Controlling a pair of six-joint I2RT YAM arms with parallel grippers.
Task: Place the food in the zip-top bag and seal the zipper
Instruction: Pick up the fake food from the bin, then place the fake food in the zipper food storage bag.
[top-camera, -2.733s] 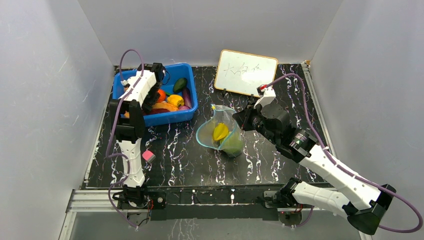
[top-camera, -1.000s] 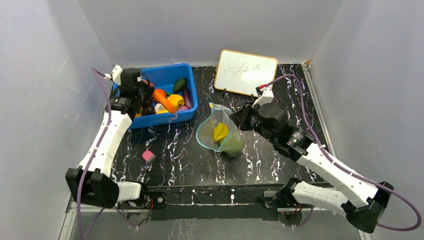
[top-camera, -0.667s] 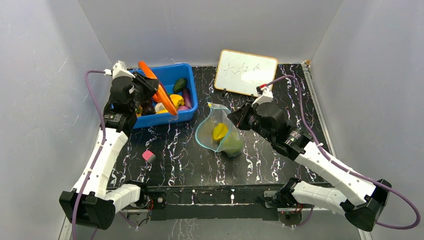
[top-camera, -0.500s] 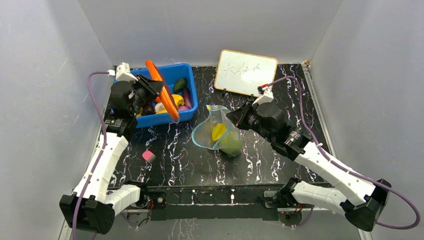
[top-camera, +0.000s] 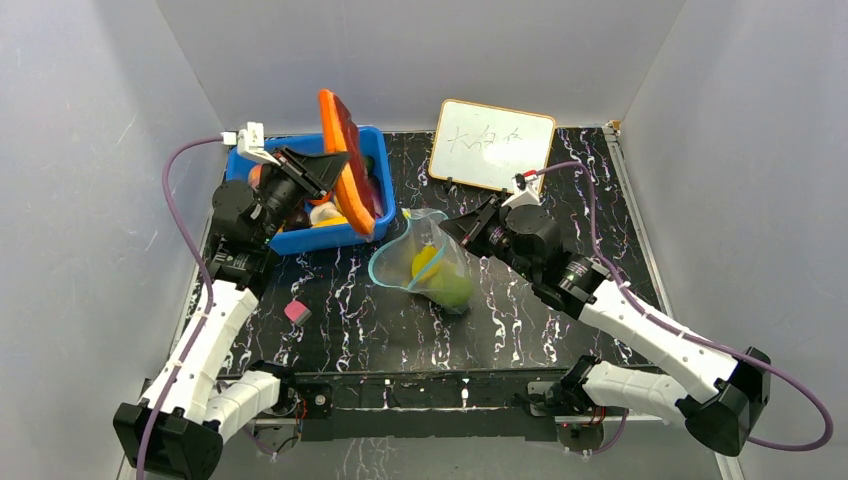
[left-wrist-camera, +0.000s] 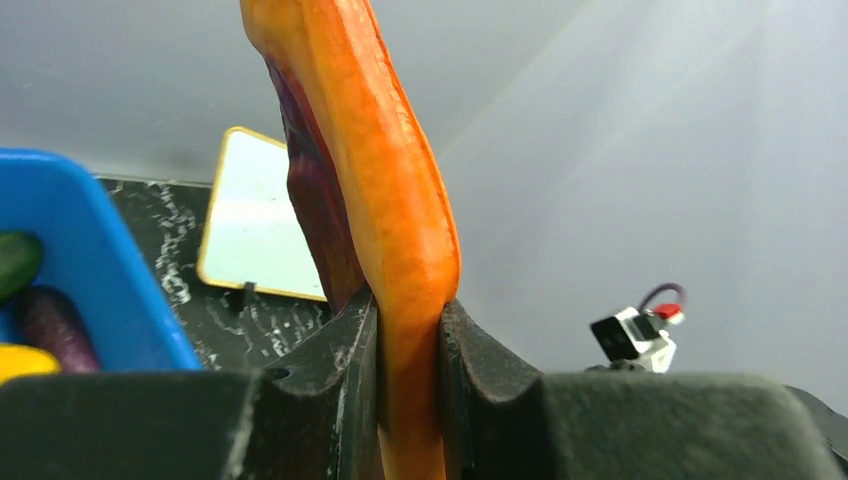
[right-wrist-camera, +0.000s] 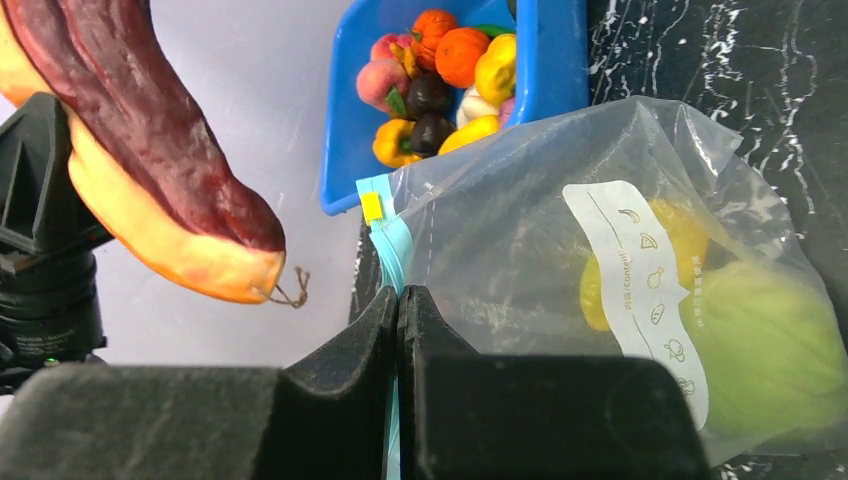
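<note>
**Left jaws:** clamped on the orange-and-dark-red long slice (left-wrist-camera: 385, 200), gripping it near its middle. The slice has an orange rind and a dark red face. It stands nearly upright in the air over the right side of the blue bin (top-camera: 300, 238).

**Right jaws:** pressed together on the mouth edge of the zip-top bag (right-wrist-camera: 520, 230), pinching the blue-teal zipper (right-wrist-camera: 392, 240).

**Bag:** clear and crinkled, with a white printed label. The mouth is lifted, gaping and turned toward the bin. The body lies mid-tabletop (top-camera: 560, 330).

**Bag contents:** one green round fruit (right-wrist-camera: 775, 350) and one yellow piece (top-camera: 423, 262).

**Bin:** far left, holding peaches and orange, yellow and dark pieces. Its right wall sits just beside the bag's mouth, below the slice.

**Whiteboard** (top-camera: 492, 145)**:** propped at the far edge, behind the bag.

**Pink cube** (top-camera: 297, 312)**:** on the tabletop beside the left arm, well apart from the bag.
</note>
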